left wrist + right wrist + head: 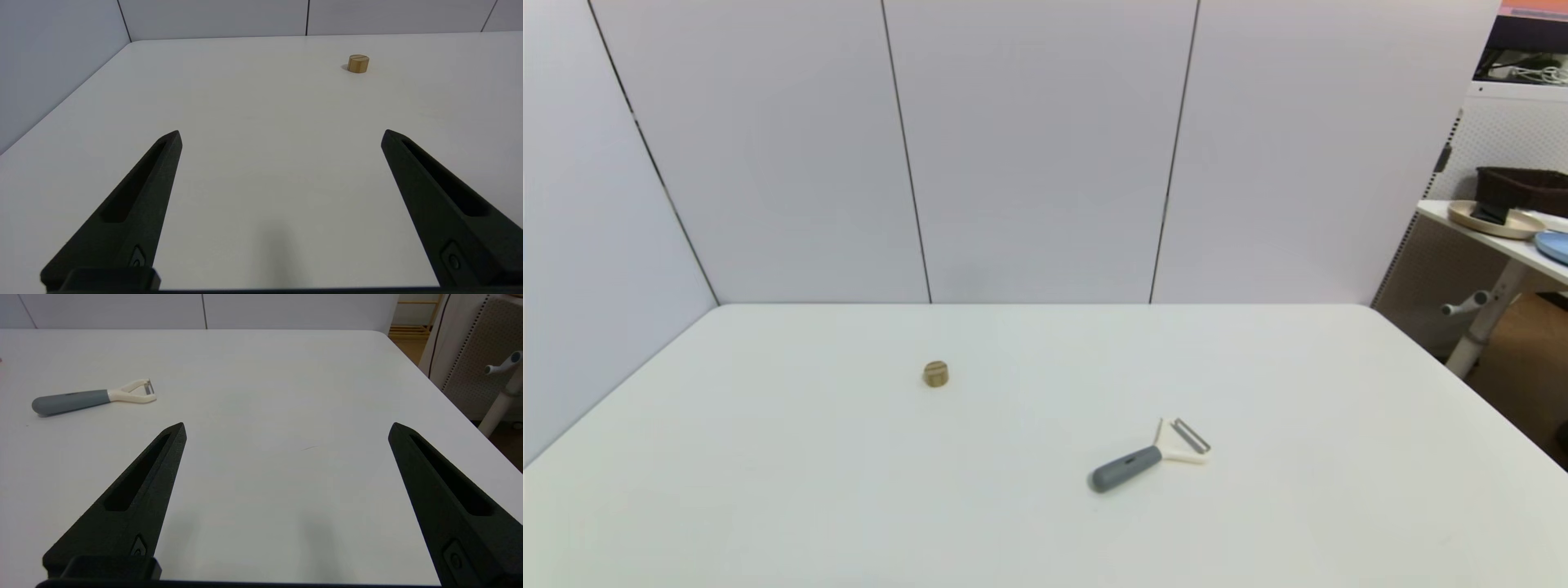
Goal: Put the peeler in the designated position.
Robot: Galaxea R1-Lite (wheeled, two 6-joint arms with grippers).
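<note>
White table (768, 490), pale grey panelled walls (1045, 147) behind and to the left, second table (1494, 241) far right carrying a beige plate (1515, 229), a blue plate (1553, 245) and a dark bin (1527, 186), perforated white panel (1494, 131) behind it

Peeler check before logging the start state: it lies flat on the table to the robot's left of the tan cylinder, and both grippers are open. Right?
Not quite. The head view shows the peeler to the robot's right of the tan cylinder. The rest holds.
</note>
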